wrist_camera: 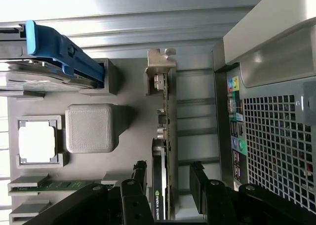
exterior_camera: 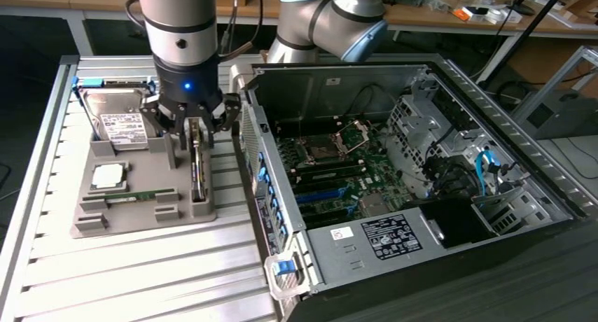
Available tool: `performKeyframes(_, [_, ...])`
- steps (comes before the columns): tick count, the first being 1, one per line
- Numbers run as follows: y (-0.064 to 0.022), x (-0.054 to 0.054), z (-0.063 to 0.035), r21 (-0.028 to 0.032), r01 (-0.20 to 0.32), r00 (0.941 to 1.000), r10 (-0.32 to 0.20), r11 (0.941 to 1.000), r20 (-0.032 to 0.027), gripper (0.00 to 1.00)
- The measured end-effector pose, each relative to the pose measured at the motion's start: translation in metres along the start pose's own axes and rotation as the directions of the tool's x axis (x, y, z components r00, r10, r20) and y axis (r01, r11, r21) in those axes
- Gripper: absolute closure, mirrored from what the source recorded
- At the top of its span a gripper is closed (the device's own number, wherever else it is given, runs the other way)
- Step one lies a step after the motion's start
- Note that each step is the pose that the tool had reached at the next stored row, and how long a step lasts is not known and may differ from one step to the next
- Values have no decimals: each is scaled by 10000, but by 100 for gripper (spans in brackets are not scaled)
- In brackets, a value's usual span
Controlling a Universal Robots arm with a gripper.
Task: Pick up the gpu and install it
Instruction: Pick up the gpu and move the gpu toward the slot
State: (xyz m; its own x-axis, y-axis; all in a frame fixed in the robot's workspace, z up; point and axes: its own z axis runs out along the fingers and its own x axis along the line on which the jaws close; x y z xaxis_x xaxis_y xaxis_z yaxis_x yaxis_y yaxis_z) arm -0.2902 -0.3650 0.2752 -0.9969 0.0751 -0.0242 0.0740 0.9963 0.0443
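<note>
The gripper (exterior_camera: 195, 131) hung with its jaws apart on either side of the gpu (exterior_camera: 197, 175), which stood on edge in a slot of the grey holder tray (exterior_camera: 140, 218) on the desk (exterior_camera: 140, 276), just beside the open computer case (exterior_camera: 355, 250).

You are looking at a black card (wrist_camera: 158, 185) with a silvery bracket (wrist_camera: 160, 62), a grey tray (exterior_camera: 131, 218), a green memory stick (exterior_camera: 140, 194), a white-labelled silver drive (exterior_camera: 123, 126) with blue trim, and a grey case (wrist_camera: 276, 151) showing dotted mesh.
</note>
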Motion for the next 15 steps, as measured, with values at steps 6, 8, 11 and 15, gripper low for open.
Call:
performKeyframes(6, [-4,12,91,0,3,10000,-3,10000,1,52])
performKeyframes(8, [-5,16,123,-1,3,10000,-3,10000,1,52])
performKeyframes(11, [-6,27,163,0,2,10000,-2,10000,0,52])
performKeyframes(15, [-8,42,209,0,5,10000,-5,10000,0,52])
